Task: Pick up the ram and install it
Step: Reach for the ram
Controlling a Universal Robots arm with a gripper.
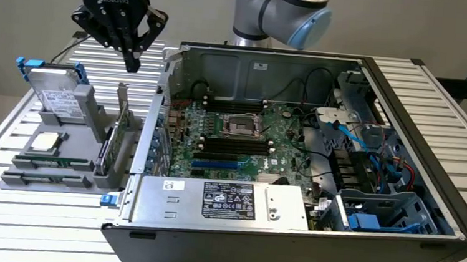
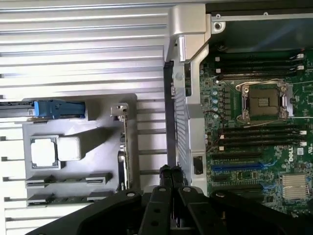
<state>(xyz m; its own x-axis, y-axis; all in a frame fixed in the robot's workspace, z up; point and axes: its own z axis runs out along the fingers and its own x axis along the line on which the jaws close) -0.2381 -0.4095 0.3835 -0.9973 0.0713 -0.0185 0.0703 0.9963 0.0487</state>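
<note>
The claw (image 1: 133, 65), fingers pressed together on nothing, hangs above the gap between the gray holder (image 1: 81, 139) and the open computer case (image 1: 292, 236). The ram (image 1: 48, 163) lies flat in the holder, near the surface's (image 1: 34, 228) edge at the exterior view's left.

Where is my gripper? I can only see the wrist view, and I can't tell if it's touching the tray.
Observer: It isn't. The gripper, shut and empty, hangs in the air clear of the tray.
Operator: What are those blue clips on?
Observer: A hard drive that stands upright on its edge.
Operator: What's in the computer past my picture?
Observer: A silver power supply with a black label, along the case wall closest to the exterior camera.
</note>
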